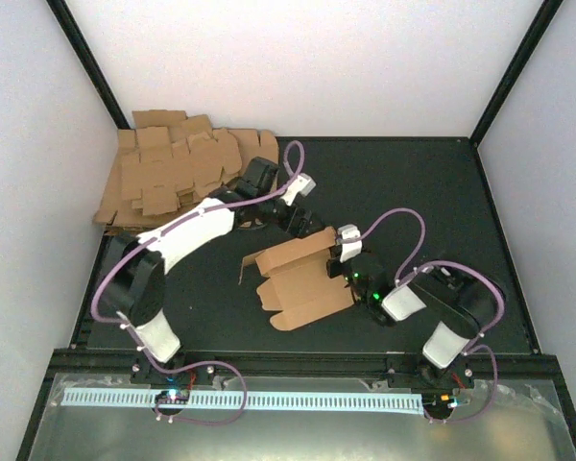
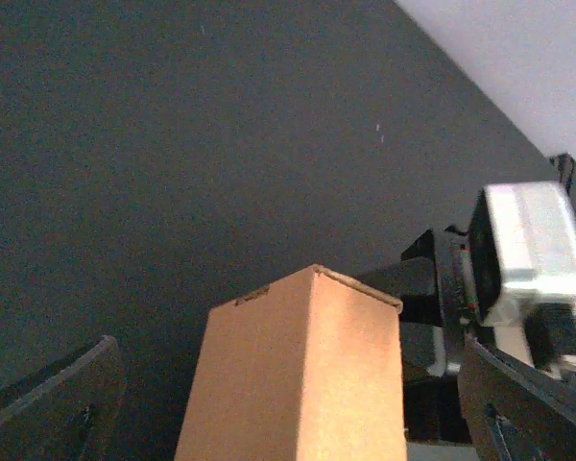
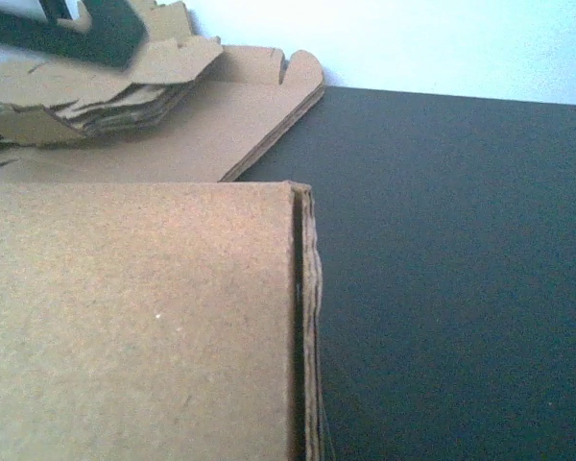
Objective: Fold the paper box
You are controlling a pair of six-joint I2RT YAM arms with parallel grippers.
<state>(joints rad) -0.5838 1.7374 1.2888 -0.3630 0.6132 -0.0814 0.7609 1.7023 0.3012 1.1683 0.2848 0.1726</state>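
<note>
Fingers (image 2: pixel 67 399) of the left gripper (image 1: pixel 310 229) stand spread, released, either side of the paper box (image 1: pixel 298 280) in the middle of the table (image 1: pixel 432 192); the right gripper (image 1: pixel 348 257) is clenched, apparently pinching its right edge.

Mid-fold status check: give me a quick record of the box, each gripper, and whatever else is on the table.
paper box: middle of the table, partly formed, near flaps not yet closed
left gripper: open, straddling one end of the box without touching it
right gripper: shut, seemingly pinching the box's right edge
pile of cardboard sheets: far left corner, apart from the box
fold: not finished
</note>
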